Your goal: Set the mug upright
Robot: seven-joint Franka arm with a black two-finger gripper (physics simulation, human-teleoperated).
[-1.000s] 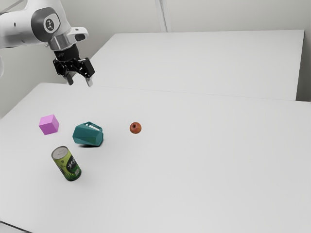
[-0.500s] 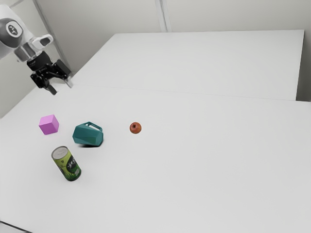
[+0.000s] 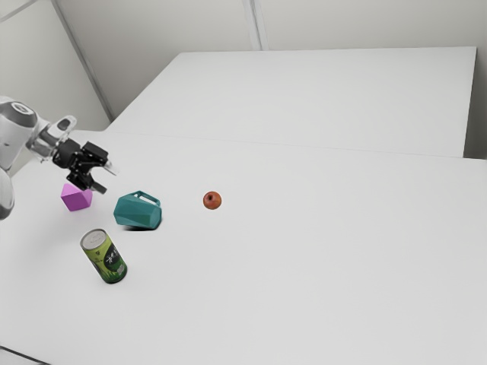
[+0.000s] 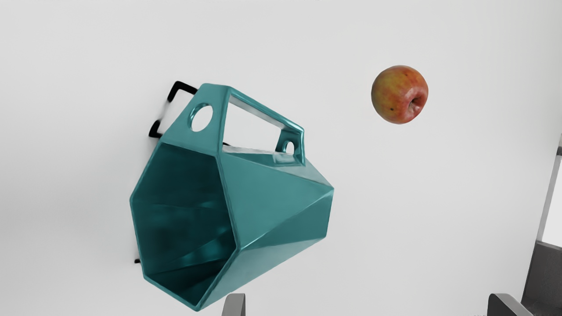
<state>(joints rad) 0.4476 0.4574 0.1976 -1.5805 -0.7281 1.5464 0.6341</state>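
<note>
My gripper (image 3: 108, 178) is at the exterior view's left, above the table near the teal mug (image 3: 138, 211), with nothing held. The mug lies on its side, its handle toward the far side of the table. In the wrist view the mug (image 4: 272, 197) shows its dark open mouth and its handle with cut-outs. My gripper (image 4: 366, 305) stands open there, its two fingertips wide apart, one of them close to the mug's lower edge in the picture, with no visible grip.
A pink cube (image 3: 76, 198) sits just beyond the gripper, partly behind it. A green can (image 3: 104, 256) stands nearer the exterior camera than the mug. An apple (image 3: 212, 200) rests toward the exterior view's right of the mug on the white table (image 3: 319, 251).
The arm has swung toward the exterior view's left and then lowered, and my hand has tilted to point more sideways toward the mug. The mug, can, cube and apple have stayed put.
</note>
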